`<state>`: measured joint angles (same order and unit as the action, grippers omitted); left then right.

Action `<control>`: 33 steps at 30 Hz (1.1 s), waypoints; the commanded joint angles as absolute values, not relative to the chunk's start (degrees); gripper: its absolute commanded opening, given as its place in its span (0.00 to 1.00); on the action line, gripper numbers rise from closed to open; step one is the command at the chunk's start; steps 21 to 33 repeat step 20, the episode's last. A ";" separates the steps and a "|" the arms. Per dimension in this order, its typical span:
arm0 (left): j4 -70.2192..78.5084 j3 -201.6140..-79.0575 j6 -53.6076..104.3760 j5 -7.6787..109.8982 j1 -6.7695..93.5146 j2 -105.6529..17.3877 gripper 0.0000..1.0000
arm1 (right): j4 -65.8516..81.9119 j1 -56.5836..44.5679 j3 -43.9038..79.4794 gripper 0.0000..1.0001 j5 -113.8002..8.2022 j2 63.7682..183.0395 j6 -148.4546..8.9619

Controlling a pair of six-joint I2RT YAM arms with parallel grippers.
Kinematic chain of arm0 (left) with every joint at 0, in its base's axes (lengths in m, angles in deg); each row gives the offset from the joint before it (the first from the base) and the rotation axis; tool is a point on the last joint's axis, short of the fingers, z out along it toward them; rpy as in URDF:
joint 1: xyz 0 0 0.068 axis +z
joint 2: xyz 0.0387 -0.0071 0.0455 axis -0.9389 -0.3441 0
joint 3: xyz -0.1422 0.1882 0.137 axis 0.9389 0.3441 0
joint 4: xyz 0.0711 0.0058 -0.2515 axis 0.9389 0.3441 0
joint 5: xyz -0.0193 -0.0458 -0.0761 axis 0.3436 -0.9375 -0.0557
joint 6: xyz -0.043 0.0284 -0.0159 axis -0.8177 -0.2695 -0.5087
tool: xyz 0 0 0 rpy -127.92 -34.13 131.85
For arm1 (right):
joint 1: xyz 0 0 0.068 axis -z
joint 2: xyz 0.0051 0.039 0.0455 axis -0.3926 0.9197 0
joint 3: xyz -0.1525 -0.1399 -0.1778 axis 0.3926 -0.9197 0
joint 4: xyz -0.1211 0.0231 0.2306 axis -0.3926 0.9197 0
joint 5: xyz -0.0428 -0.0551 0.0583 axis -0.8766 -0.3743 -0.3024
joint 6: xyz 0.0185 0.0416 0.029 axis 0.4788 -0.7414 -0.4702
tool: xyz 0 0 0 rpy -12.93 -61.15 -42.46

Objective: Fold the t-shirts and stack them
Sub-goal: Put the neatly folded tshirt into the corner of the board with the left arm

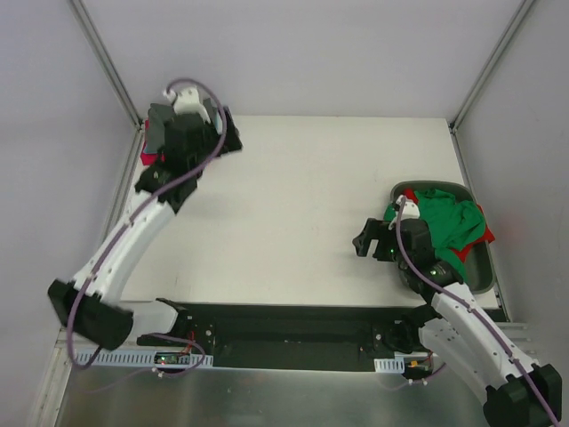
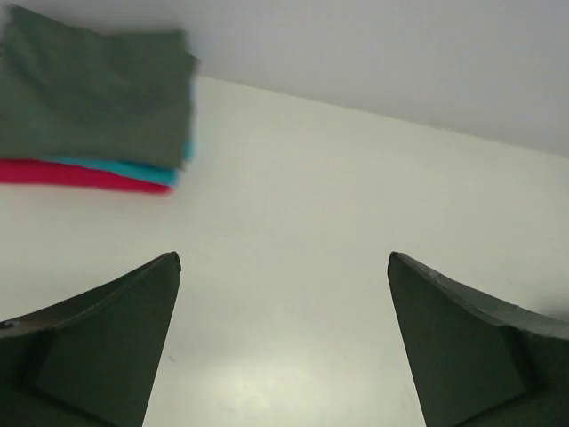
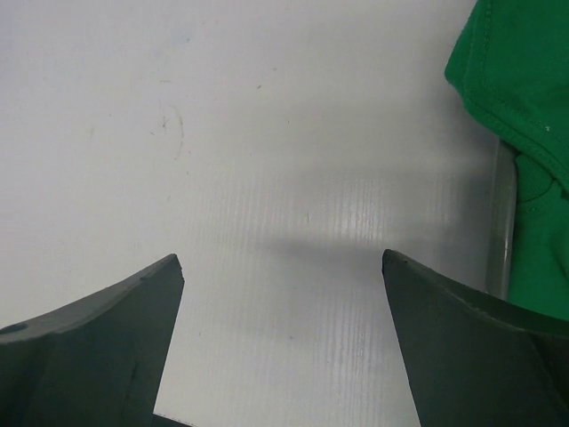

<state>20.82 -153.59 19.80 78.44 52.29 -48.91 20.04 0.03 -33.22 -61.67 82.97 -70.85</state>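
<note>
Three folded t-shirts lie in a flat stack at the far left corner of the matte white counter (image 1: 302,205). In the left wrist view the dark grey t-shirt (image 2: 89,89) is on top, soft and slightly blurred, with a squared edge. The teal t-shirt (image 2: 133,169) shows only as a thin band under it. The crimson-pink t-shirt (image 2: 71,175) is a thin band at the bottom, touching the counter. From above, the left arm covers most of this stack, leaving a patch of grey and a sliver of crimson.

The left tool (image 2: 284,258) hangs just beside the stack, its two dark wedge-shaped fingers spread wide with bare counter between them.

At the right edge sits a rigid dark grey oval tub (image 1: 484,267). The green t-shirt (image 1: 449,218) is heaped in it unfolded and crumpled, spilling over the left rim. The red t-shirt (image 1: 487,236) peeks out from under it in small patches, so its shape cannot be made out. The right wrist view shows the green knit with a stitched hem, cut off by the picture's edge.

The right tool (image 3: 283,258) is also spread wide and holds nothing. It sits over the faintly ribbed counter just left of the tub, and the right arm hides the tub's near left part.
</note>
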 commanded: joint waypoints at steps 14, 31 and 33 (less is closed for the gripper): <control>31.65 -89.00 -5.76 73.34 39.90 20.80 0.99 | 20.09 0.36 -36.31 0.96 -61.67 70.54 -73.30; 33.32 -91.19 -5.66 75.28 39.90 21.61 0.99 | 19.56 0.44 -37.28 0.96 -62.28 67.55 -72.69; 33.32 -91.19 -5.66 75.28 39.90 21.61 0.99 | 19.56 0.44 -37.28 0.96 -62.28 67.55 -72.69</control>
